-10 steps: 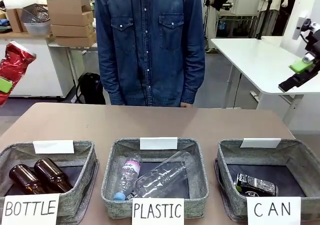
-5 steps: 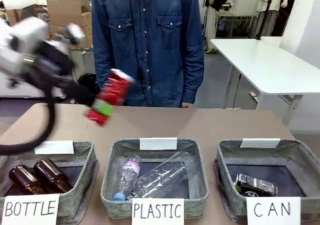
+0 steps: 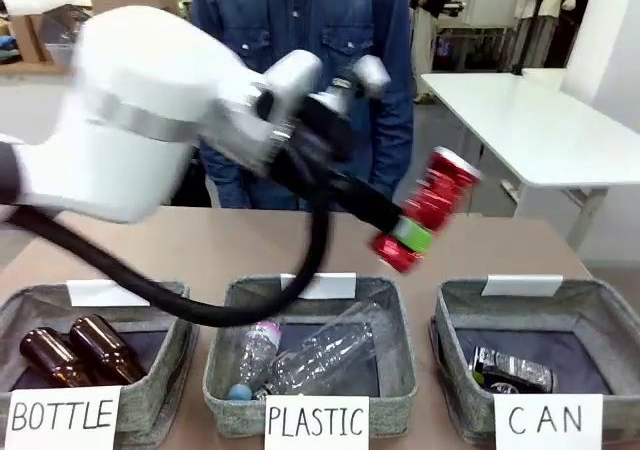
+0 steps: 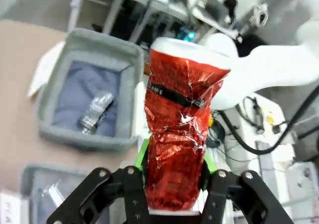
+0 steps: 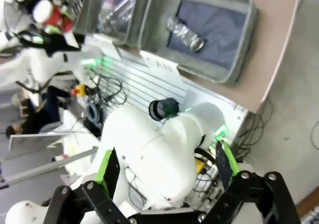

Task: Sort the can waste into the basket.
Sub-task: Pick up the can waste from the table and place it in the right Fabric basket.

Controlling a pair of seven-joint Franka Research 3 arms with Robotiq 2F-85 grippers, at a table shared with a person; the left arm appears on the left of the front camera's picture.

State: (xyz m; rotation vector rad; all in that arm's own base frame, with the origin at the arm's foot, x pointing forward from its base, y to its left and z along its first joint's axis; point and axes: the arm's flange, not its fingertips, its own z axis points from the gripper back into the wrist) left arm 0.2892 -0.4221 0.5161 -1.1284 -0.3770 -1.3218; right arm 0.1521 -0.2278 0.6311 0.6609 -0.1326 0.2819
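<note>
Currently the crumpled red can [image 3: 428, 208] is pinched in the left gripper [image 3: 408, 236] at centre right of the frame, and should be carried over the CAN basket [image 3: 600, 315] at lower right before release, while the right gripper [image 5: 164, 176] is spread empty.

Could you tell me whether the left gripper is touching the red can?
Touching: in the left wrist view the left gripper clamps the red can between its green pads.
</note>
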